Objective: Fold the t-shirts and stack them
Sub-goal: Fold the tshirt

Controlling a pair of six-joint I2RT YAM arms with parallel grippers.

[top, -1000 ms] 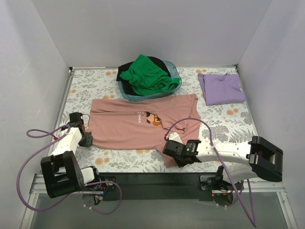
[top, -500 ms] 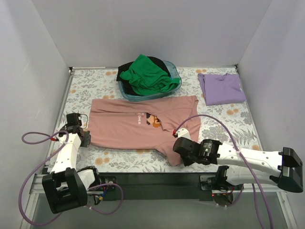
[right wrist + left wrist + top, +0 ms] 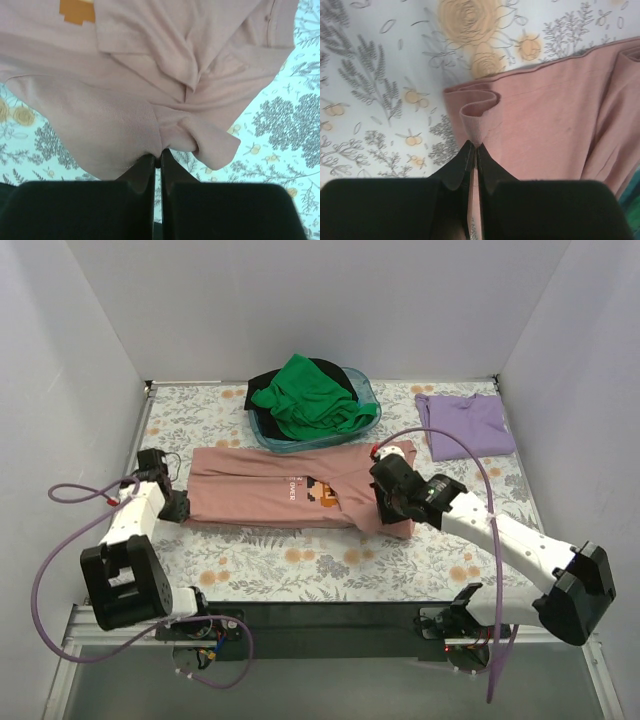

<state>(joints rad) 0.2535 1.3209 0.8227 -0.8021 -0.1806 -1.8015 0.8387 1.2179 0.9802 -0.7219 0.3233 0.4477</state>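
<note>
Pinches the pink t-shirt (image 3: 255, 498) at each end of its near edge with left gripper (image 3: 474, 149) and right gripper (image 3: 157, 159) clamped on cloth, long axis running left-right, short of the lavender t-shirt (image 3: 465, 425) far right, nearer the right gripper.

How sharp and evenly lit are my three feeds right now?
Top external: sharp, even light, only soft shadows, no glare. Left wrist: pink t-shirt crisp, the left hand a dark, soft-edged mass. Right wrist: cloth weave sharp, right hand likewise black and blurred.
</note>
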